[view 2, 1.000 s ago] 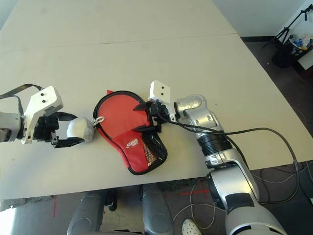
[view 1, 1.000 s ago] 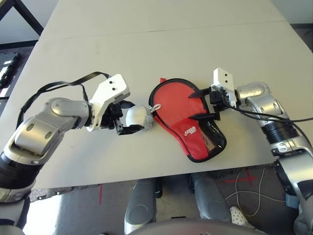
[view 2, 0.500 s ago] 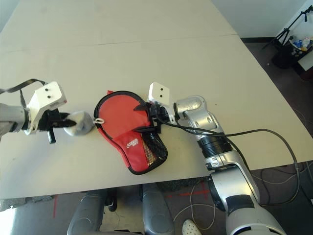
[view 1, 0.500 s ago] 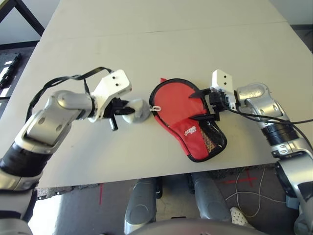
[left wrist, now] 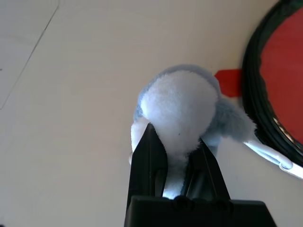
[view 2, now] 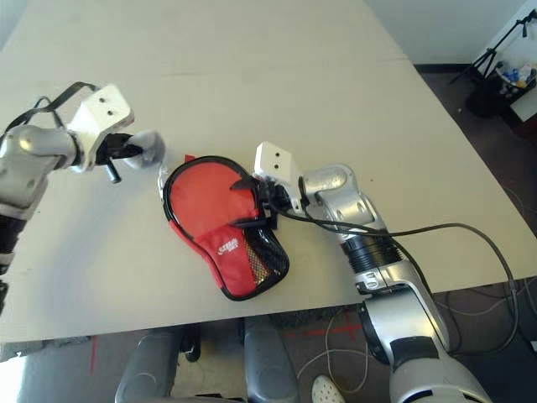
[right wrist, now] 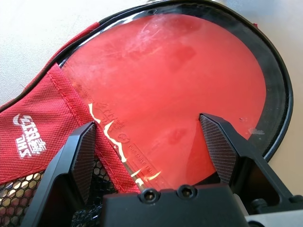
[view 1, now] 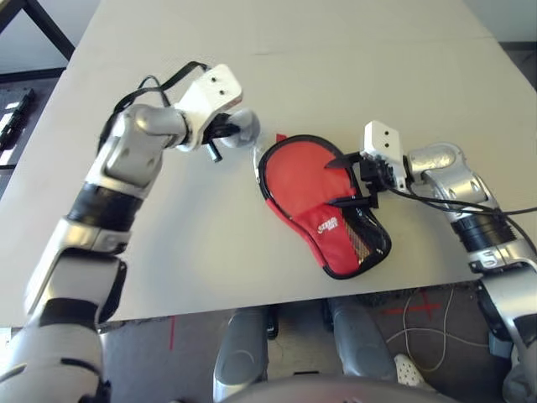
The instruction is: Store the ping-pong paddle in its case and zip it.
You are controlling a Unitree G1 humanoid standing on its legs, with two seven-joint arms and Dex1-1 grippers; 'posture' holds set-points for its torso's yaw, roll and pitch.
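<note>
Both head eyes look forward and down over the desk (view 1: pixel 277 75), sharing the case (view 1: pixel 323 206). Each wrist camera peers closely along its own tool.

A whitish-grey fluffy plush toy hangs above the pale table (view 1: pixel 277 75), around eleven o'clock.

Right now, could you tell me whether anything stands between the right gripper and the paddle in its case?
Nothing visible does. The open right gripper hovers directly over the ping-pong paddle lying in the unzipped case.
</note>
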